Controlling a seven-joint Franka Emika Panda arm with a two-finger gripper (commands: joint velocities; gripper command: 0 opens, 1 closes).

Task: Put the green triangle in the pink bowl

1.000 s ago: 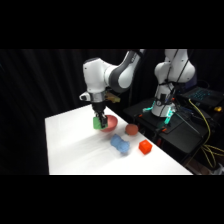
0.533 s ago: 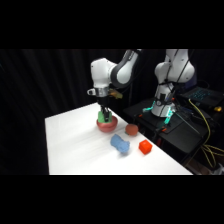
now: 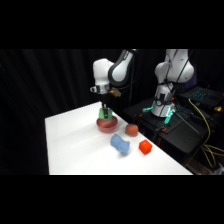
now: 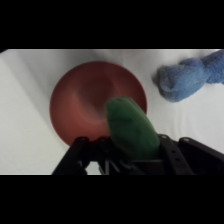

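- Since the earlier side-view frames, the pincer [image 3: 105, 113] has travelled with the green triangle [image 3: 104, 114] from beside the bowl's left edge to a position directly over the pink bowl [image 3: 107, 123].
- Side view: the pincer hangs vertically from the white arm, clamped on the green triangle. The block sits just above the bowl's rim line; contact with the bowl cannot be determined.
- Side view: the pink bowl stands near the far edge of the white worktop [image 3: 75, 145]. A brownish-red round block [image 3: 131, 130] lies just beside it, a blue lumpy block [image 3: 120, 144] lies nearer the camera, and an orange-red block [image 3: 145, 147] lies beside the blue one, apart from it.
- Wrist view: the green triangle [image 4: 132, 127] rises from the black linkage, gripped at its lower end, and overlaps the bowl's [image 4: 80, 107] interior and near rim.
- Wrist view: the fingertips are hidden behind the block. The blue lumpy block [image 4: 187, 80] lies on the worktop, clear of the bowl.
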